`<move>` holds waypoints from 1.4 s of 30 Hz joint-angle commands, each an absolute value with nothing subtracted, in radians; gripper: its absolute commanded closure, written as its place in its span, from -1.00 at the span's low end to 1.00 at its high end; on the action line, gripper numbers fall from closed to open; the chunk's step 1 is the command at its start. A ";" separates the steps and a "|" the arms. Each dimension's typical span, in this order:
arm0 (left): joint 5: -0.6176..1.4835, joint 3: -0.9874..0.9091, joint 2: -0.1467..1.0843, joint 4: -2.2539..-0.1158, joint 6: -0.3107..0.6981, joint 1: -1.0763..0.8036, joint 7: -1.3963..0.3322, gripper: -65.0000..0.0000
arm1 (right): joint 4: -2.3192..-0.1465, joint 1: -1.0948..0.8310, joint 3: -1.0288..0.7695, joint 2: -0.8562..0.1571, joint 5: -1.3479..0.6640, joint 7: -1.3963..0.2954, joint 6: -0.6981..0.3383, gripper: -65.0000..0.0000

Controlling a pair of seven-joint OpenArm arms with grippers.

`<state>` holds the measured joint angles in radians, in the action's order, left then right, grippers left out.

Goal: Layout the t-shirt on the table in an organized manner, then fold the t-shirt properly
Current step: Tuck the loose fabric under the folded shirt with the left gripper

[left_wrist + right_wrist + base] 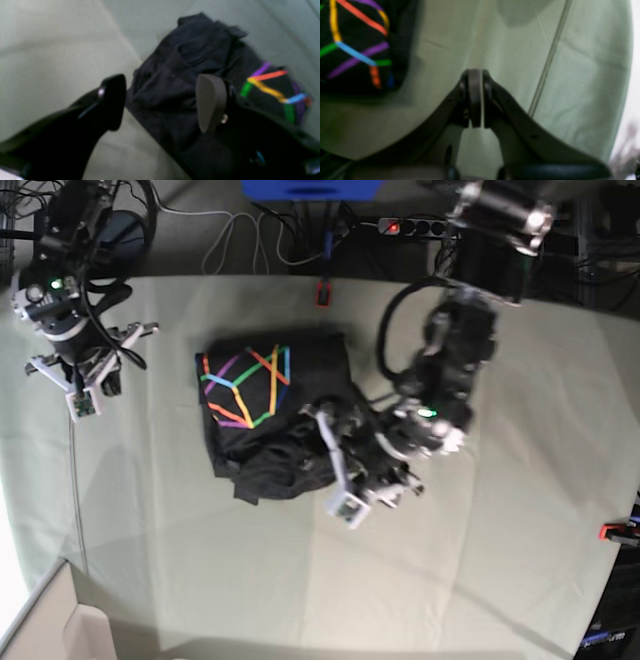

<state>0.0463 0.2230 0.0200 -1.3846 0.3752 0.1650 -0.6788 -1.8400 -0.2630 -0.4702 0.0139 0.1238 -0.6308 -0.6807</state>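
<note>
The charcoal-black t-shirt lies bunched in a rough heap near the middle of the table, rainbow line print facing up on its far-left part. My left gripper hangs over the shirt's right edge. In the left wrist view it is open, its fingers straddling dark crumpled fabric with nothing pinched. My right gripper is at the table's far-left side, apart from the shirt. In the right wrist view it is shut and empty above bare cloth, the print at upper left.
A red clamp sits on the far table edge and another on the right edge. A cardboard box stands at the near-left corner. Cables and a power strip lie behind the table.
</note>
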 commanded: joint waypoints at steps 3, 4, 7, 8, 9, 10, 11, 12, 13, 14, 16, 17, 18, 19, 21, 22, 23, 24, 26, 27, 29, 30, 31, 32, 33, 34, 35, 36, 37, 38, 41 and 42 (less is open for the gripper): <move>-0.008 0.219 -0.022 -1.346 0.380 0.182 -0.657 -0.56 | -1.856 -0.263 -0.472 0.008 0.111 -0.610 -0.698 1.00; -0.025 0.219 -0.031 -1.322 0.380 0.182 -0.656 -0.66 | -1.856 -0.271 -0.472 0.008 0.111 -0.610 -0.698 1.00; -0.044 0.219 -0.044 -1.280 0.380 0.193 -0.622 -0.91 | -1.856 -0.274 -0.472 0.008 0.111 -0.610 -0.698 1.00; -0.038 0.219 -0.041 -1.270 0.380 0.197 -0.601 -1.00 | -1.856 -0.274 -0.472 0.008 0.111 -0.610 -0.698 1.00; -0.038 0.219 -0.039 -1.259 0.380 0.197 -0.582 -1.00 | -1.856 -0.274 -0.472 0.008 0.111 -0.610 -0.698 1.00; -0.038 0.219 -0.038 -1.250 0.380 0.197 -0.568 -1.00 | -1.856 -0.274 -0.472 0.008 0.111 -0.610 -0.698 1.00; -0.038 0.219 -0.038 -1.242 0.380 0.199 -0.561 -1.00 | -1.856 -0.274 -0.472 0.008 0.111 -0.610 -0.698 1.00; -0.038 0.219 -0.038 -1.233 0.380 0.199 -0.556 -1.00 | -1.856 -0.274 -0.472 0.008 0.111 -0.610 -0.698 1.00; -0.038 0.219 -0.038 -1.221 0.380 0.200 -0.552 -1.00 | -1.856 -0.274 -0.472 0.008 0.111 -0.610 -0.698 1.00; -0.038 0.219 -0.038 -1.207 0.380 0.209 -0.550 -1.00 | -1.856 -0.274 -0.472 0.008 0.111 -0.610 -0.698 1.00; -0.036 0.217 -0.041 -1.171 0.380 0.228 -0.550 -1.00 | -1.856 -0.272 -0.472 0.008 0.111 -0.610 -0.698 1.00; -0.036 0.217 -0.042 -1.161 0.380 0.232 -0.550 -1.00 | -1.856 -0.272 -0.472 0.008 0.111 -0.610 -0.698 1.00; -0.036 0.217 -0.042 -1.152 0.380 0.234 -0.550 -1.00 | -1.856 -0.272 -0.472 0.008 0.111 -0.610 -0.698 1.00; -0.036 0.217 -0.042 -1.145 0.380 0.239 -0.547 -1.00 | -1.856 -0.272 -0.472 0.008 0.111 -0.610 -0.698 1.00; -0.036 0.217 -0.042 -1.121 0.380 0.240 -0.516 -1.00 | -1.856 -0.272 -0.472 0.008 0.111 -0.610 -0.698 1.00; -0.036 0.217 -0.042 -1.110 0.380 0.242 -0.498 -1.00 | -1.856 -0.272 -0.472 0.008 0.111 -0.610 -0.698 1.00; -0.036 0.217 -0.042 -1.098 0.380 0.248 -0.476 -1.00 | -1.856 -0.272 -0.472 0.008 0.111 -0.610 -0.698 1.00; -0.036 0.217 -0.042 -1.086 0.380 0.252 -0.464 -1.00 | -1.856 -0.272 -0.472 0.008 0.111 -0.610 -0.698 1.00; -0.036 0.217 -0.042 -1.055 0.380 0.255 -0.441 -1.00 | -1.856 -0.272 -0.472 0.008 0.111 -0.610 -0.698 1.00; -0.035 0.217 -0.042 -1.041 0.380 0.262 -0.433 -1.00 | -1.856 -0.271 -0.472 0.008 0.111 -0.610 -0.698 1.00; -0.035 0.217 -0.042 -1.017 0.380 0.282 -0.421 -1.00 | -1.856 -0.271 -0.472 0.008 0.111 -0.610 -0.698 1.00; -0.035 0.217 -0.044 -1.000 0.380 0.291 -0.421 -1.00 | -1.856 -0.271 -0.472 0.008 0.111 -0.610 -0.698 1.00; -0.035 0.217 -0.044 -0.990 0.381 0.297 -0.421 -1.00 | -1.856 -0.271 -0.472 0.008 0.111 -0.610 -0.698 1.00; -0.035 0.217 -0.044 -0.983 0.383 0.303 -0.421 -1.00 | -1.856 -0.271 -0.472 0.008 0.111 -0.610 -0.698 1.00; -0.033 0.217 -0.044 -0.978 0.383 0.309 -0.421 -1.00 | -1.856 -0.271 -0.472 0.008 0.111 -0.610 -0.698 1.00; -0.027 0.217 -0.044 -0.977 0.383 0.315 -0.421 -1.00 | -1.856 -0.271 -0.472 0.007 0.111 -0.610 -0.698 1.00; -0.012 0.217 -0.044 -0.977 0.381 0.323 -0.423 -1.00 | -1.856 -0.271 -0.472 0.007 0.111 -0.610 -0.698 1.00; 0.010 0.217 -0.044 -0.977 0.381 0.328 -0.423 -1.00 | -1.856 -0.271 -0.472 -0.001 0.111 -0.610 -0.698 1.00; 0.030 0.217 -0.041 -0.977 0.381 0.334 -0.423 -1.00 | -1.854 -0.271 -0.472 -0.007 0.111 -0.610 -0.698 1.00; 0.053 0.217 -0.039 -0.977 0.381 0.340 -0.423 -1.00 | -1.854 -0.269 -0.472 -0.008 0.111 -0.610 -0.698 1.00; 0.096 0.219 -0.033 -0.975 0.383 0.354 -0.423 -1.00 | -1.854 -0.269 -0.472 -0.013 0.111 -0.610 -0.698 1.00; 0.104 0.219 -0.027 -0.975 0.383 0.360 -0.423 -1.00 | -1.854 -0.269 -0.472 -0.015 0.111 -0.610 -0.698 1.00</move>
<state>0.0891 0.2199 -0.0273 -0.9600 0.3824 0.3317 -0.4454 -1.8389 -0.2749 -0.4698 -0.0032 0.1230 -0.6304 -0.6807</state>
